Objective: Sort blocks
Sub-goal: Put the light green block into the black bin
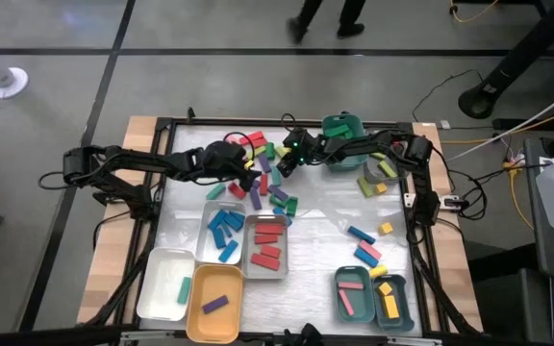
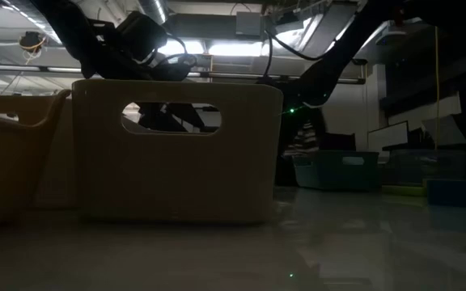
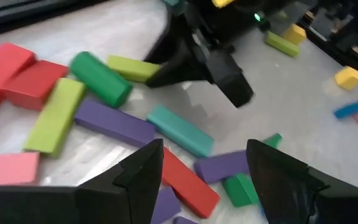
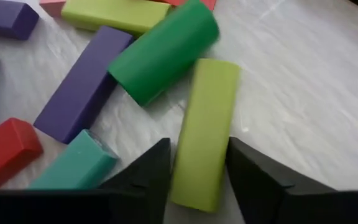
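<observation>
In the high view the loose blocks (image 1: 267,178) lie heaped at the upper centre of the table (image 1: 315,226), with both arms reaching into the heap from either side. The left gripper (image 1: 250,183) hangs over the left edge of the heap, fingers spread wide with nothing between them; its wrist view shows a teal block (image 3: 180,129), purple and red ones lying under the gap. The right gripper (image 1: 285,165) is at the upper right of the heap; in its wrist view the two fingers straddle a lime block (image 4: 205,134) lying flat on the table, close on both sides, though whether they press it I cannot tell. A green block (image 4: 163,51) lies just beside the lime one's far end. Below the heap, a grey tray (image 1: 221,233) holds blue blocks and a second grey tray (image 1: 267,245) next to it holds red ones. At lower left a white tray (image 1: 166,284) holds one teal-green block, and an orange tray (image 1: 214,303) holds one purple block. At lower right two teal trays sit side by side, one (image 1: 354,293) with pink blocks, the other (image 1: 392,300) with yellow ones. At upper right a teal bin (image 1: 342,128) stands by the right arm, and a small grey tray (image 1: 378,175) holds lime pieces. A few blue, pink and yellow blocks lie loose at centre right.
</observation>
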{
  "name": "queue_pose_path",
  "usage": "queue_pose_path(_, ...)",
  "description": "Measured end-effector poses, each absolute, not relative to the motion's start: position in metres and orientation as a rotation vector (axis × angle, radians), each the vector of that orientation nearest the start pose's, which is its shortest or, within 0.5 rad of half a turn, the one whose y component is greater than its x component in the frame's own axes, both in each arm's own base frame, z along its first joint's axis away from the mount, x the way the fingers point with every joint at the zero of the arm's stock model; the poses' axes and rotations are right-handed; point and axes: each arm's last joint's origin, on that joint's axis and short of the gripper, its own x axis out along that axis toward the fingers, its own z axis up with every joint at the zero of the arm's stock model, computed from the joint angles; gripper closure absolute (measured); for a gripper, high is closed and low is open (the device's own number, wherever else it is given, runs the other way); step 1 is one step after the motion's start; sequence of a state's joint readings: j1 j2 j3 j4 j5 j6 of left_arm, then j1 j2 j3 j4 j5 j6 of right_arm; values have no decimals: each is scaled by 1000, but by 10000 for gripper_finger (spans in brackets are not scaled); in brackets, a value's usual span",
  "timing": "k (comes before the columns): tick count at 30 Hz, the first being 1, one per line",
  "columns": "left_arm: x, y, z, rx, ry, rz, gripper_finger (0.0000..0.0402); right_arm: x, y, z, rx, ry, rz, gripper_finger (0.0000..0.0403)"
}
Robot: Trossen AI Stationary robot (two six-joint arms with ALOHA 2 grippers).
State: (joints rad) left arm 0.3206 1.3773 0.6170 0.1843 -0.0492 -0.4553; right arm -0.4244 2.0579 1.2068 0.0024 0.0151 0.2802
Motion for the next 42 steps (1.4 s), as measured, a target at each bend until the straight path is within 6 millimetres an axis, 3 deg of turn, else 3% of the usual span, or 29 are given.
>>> queue_pose_path(4,256,84,184,-530,503,397,185,377,-171,119,426,782,-524,302)
queue_pose_path(10,252,76,178,-609,614,228,185,377,-171,119,409,787,-510,301)
queue_pose_path(14,250,70,174,-623,682,209,185,377,-171,120,378,794,-496,280)
queue_pose_path(18,252,64,174,-612,683,183,185,380,-173,126,369,828,-492,284)
queue_pose_path(31,254,57,174,-569,690,143,185,399,-180,177,313,931,-425,287)
queue_pose_path(38,254,58,174,-515,688,154,185,399,-179,203,286,1046,-349,287)
queue_pose_path(42,254,60,174,-490,679,219,185,393,-174,223,353,1153,-257,286)
